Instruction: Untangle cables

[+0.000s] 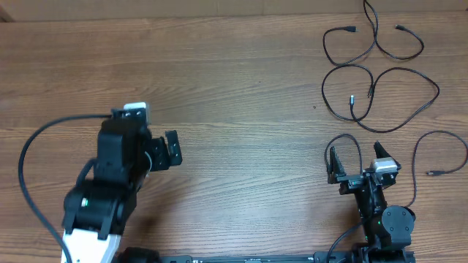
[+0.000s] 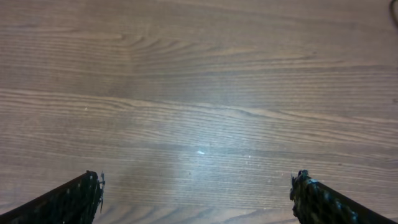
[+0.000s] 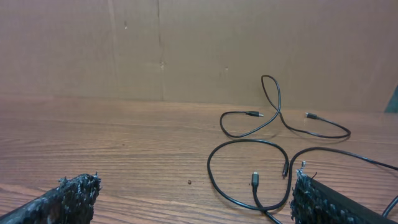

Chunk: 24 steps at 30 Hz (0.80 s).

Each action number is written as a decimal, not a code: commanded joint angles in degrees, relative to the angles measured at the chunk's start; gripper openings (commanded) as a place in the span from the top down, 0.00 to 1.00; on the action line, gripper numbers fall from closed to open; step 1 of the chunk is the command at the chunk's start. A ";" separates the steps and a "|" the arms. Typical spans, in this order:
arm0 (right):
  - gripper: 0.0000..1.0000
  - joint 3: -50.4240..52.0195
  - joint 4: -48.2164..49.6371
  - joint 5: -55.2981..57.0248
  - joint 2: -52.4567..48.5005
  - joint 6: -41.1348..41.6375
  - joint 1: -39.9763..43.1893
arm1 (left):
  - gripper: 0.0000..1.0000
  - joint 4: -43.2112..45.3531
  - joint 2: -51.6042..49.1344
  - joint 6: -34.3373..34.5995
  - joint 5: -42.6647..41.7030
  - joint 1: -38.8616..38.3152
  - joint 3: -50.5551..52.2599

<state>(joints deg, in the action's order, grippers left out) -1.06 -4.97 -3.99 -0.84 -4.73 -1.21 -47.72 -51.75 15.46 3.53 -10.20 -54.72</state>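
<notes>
Finding the left gripper and right gripper both wide and empty, with the cables lying as loose strands on the surface beyond the right gripper, you seem between grasps; next, close on one strand and draw it clear.

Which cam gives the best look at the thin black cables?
Overhead: nearly all of the thin black cables show as loose loops, plug ends visible, across the right side of the brown wooden table. Right wrist shows only some loops, low-angle and cropped at the frame edge. Left wrist shows essentially bare wood.
</notes>
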 commanded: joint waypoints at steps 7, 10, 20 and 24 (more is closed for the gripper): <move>0.00 0.57 0.37 0.74 0.68 -0.02 -0.33 | 0.01 6.64 16.13 -4.37 -5.60 5.09 13.60; 0.00 0.57 0.37 0.74 0.68 -0.02 -0.33 | 0.01 8.81 20.33 -4.35 -5.60 5.09 17.18; 0.00 0.57 0.37 0.74 0.68 -0.02 -0.33 | 0.01 14.99 27.91 -4.37 -5.53 5.11 25.42; 0.00 0.57 0.37 0.74 0.68 -0.02 -0.33 | 0.00 18.45 32.46 -4.33 -5.55 5.38 29.46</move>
<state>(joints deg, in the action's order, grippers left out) -1.06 -4.93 -4.01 -0.84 -4.73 -1.23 -30.74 -22.46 12.82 -1.54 -5.48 -27.97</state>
